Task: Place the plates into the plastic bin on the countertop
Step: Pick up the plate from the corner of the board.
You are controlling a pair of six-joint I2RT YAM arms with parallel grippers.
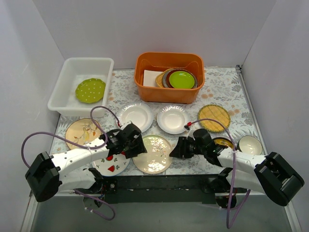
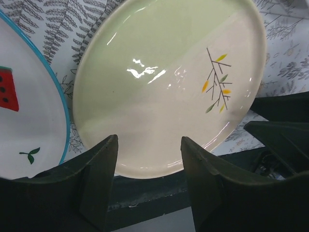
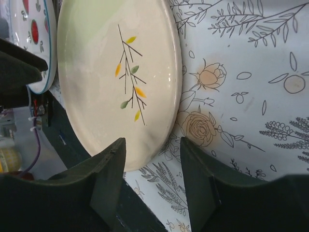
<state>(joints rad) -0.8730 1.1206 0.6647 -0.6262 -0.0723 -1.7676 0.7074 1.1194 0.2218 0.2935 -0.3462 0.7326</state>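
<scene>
Cream-and-green round ceramic plate point(image 1: 153, 153) lies between left gripper point(image 1: 137, 147) and right gripper point(image 1: 175, 148); both jaws parted, holding nothing, apparently equally near.

No lettering, label, brand mark, number or sign readable in any view. All markings are pictures only:
- cream plate point(image 2: 169, 87): thin twig with yellow, orange and green leaves.
- blue-rimmed plate point(image 2: 29, 121): red watermelon slice, small green sprig.
- counter point(image 3: 241, 96): line-drawn ferns, orange-brown flowers.
</scene>
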